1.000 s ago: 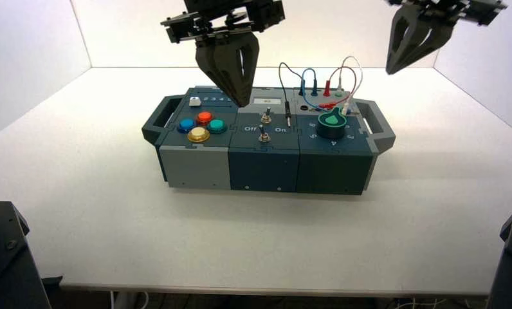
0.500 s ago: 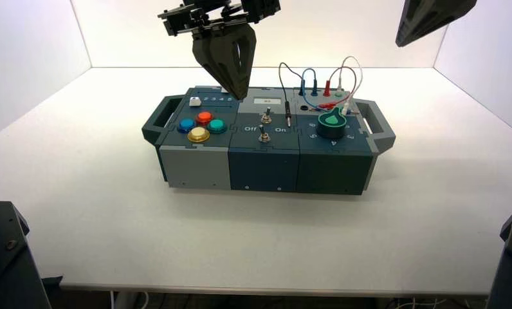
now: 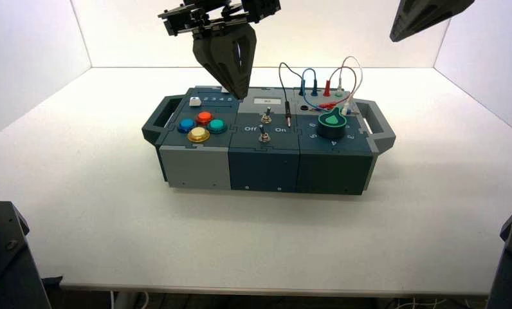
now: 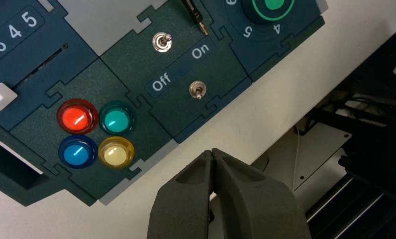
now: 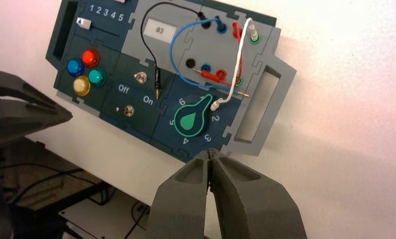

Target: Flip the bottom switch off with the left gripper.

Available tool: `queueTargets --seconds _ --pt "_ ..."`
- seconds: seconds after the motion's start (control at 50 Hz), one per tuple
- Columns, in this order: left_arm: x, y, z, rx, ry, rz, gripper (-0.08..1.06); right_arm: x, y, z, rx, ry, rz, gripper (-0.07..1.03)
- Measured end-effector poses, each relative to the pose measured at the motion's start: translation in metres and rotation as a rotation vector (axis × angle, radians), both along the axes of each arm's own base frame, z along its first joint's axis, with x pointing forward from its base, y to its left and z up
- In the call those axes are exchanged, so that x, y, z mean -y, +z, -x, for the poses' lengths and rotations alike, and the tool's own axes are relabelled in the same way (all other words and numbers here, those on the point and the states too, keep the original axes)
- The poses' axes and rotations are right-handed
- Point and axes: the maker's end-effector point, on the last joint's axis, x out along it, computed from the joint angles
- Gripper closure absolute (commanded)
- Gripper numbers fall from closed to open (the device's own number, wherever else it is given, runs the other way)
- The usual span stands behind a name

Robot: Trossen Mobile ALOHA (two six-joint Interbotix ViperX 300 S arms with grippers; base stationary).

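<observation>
The bottom switch [image 3: 264, 136] is a small silver toggle in the box's dark middle panel, below the matching top toggle [image 3: 266, 118], with "Off" and "On" lettered between them. It also shows in the left wrist view [image 4: 197, 90] and the right wrist view [image 5: 129, 110], where its lever leans toward the Off side. My left gripper [image 3: 240, 95] is shut and empty. It hangs above the box's front edge, up and to the left of the switches and clear of them; its closed tips show in its wrist view [image 4: 214, 152].
The box [image 3: 195, 164] carries four coloured buttons [image 3: 202, 125] on the left, a slider with a white handle [image 3: 194, 101], a green knob [image 3: 331, 123] and plugged wires [image 3: 318, 90] on the right. My right gripper [image 3: 395, 35] is shut, parked high at the upper right.
My left gripper has risen a little above the box. My right gripper has lifted up toward the top right edge of the view.
</observation>
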Motion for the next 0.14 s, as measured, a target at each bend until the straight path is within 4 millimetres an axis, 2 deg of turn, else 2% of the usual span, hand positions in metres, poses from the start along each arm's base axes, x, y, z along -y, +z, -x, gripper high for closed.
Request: queueTargets --seconds 0.14 --pt "0.0001 -0.0003 -0.0008 0.003 0.004 0.003 1.01 0.0003 -0.0014 0.0017 -0.006 0.001 0.001 0.98"
